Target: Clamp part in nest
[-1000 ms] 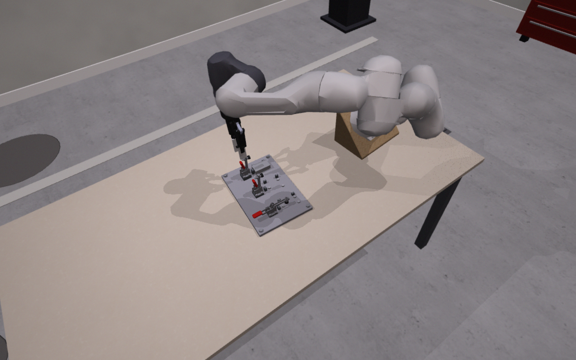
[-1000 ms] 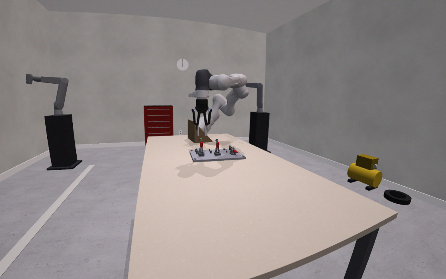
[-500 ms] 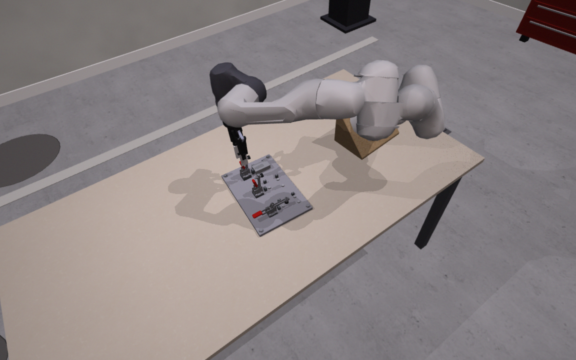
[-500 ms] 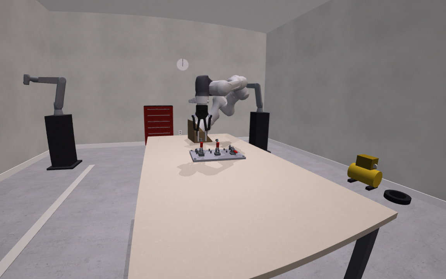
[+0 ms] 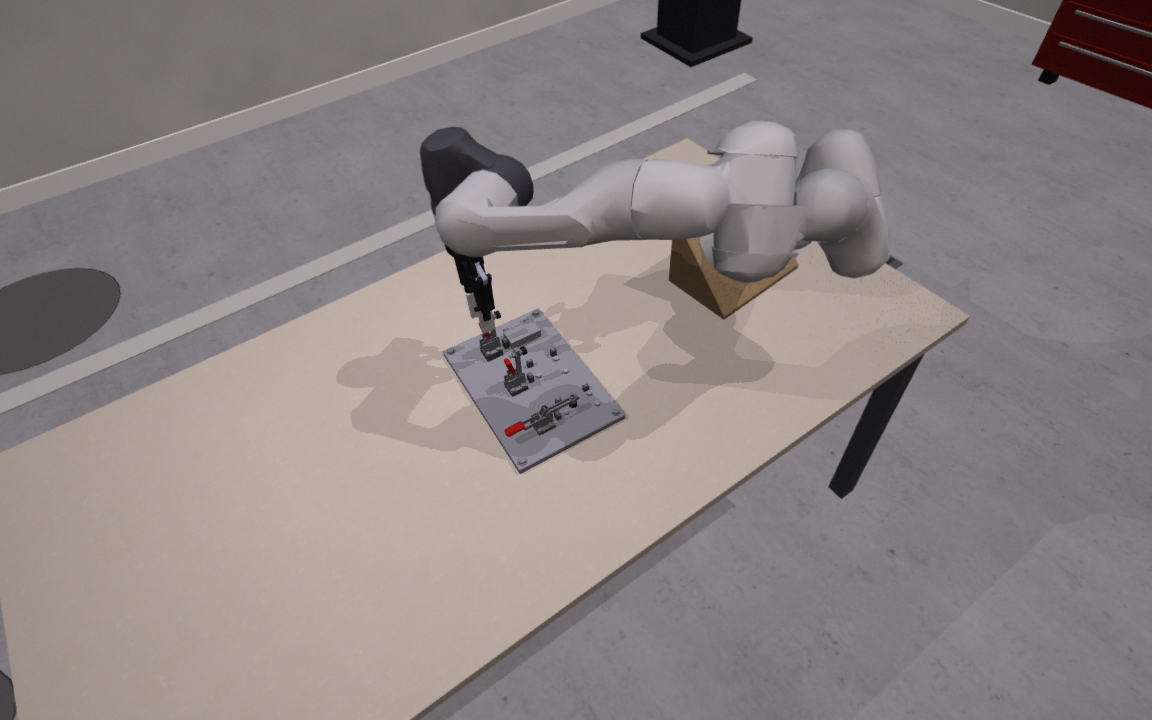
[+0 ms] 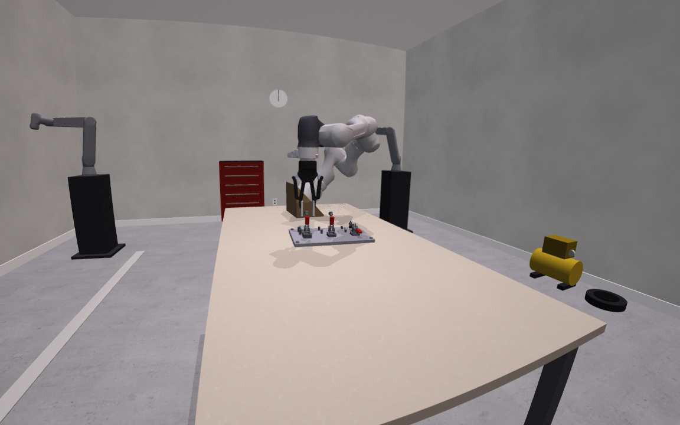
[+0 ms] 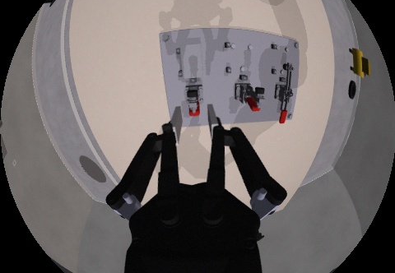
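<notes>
The grey fixture plate lies on the table with three toggle clamps in a row. A light grey part lies in the far nest, behind the first clamp. That clamp's red handle stands upright. My gripper hangs right over it, partly open, with a fingertip on each side of the handle's top and not gripping it. The middle clamp's handle also stands up. The third clamp's handle lies flat.
A brown wedge block stands on the table behind the fixture, under my arm. The table stretches far toward the front. A red tool chest and two black pedestals stand on the floor beyond.
</notes>
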`<state>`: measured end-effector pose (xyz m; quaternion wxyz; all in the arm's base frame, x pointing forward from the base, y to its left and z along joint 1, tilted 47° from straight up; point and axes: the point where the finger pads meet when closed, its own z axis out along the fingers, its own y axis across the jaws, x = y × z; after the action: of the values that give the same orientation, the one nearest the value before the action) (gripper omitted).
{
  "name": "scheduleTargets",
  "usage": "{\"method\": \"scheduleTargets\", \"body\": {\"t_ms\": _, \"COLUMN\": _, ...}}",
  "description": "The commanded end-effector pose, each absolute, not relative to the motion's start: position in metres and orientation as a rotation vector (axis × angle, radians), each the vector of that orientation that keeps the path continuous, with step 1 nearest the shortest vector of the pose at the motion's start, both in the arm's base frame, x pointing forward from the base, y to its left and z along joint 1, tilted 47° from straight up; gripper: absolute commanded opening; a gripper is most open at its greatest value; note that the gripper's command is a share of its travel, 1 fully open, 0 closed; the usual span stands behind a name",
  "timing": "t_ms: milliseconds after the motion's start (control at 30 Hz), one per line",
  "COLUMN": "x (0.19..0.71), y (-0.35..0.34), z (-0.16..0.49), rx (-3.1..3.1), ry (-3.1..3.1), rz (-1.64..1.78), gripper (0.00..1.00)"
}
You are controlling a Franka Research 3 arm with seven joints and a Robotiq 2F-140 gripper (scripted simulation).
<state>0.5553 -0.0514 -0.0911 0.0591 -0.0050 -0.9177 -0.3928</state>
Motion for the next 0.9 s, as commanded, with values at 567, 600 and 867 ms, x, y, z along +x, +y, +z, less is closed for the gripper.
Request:
{"method": "scheduleTargets", "body": {"t_ms": 567, "x": 0.553, "y": -0.041, "z": -0.102, "rx": -0.01, "ry": -2.781, "rz": -1.19, "gripper": 0.28}}
{"method": "scheduleTargets", "body": {"t_ms": 600, "x": 0.553, "y": -0.041, "z": -0.102, "rx": -0.01, "ry": -2.781, "rz": -1.19, "gripper": 0.28}}
{"method": "scheduleTargets", "body": {"t_ms": 867, "x": 0.551, "y": -0.026, "z": -0.117, "rx": -0.01, "ry": -2.781, "rz": -1.19, "gripper": 0.28}}
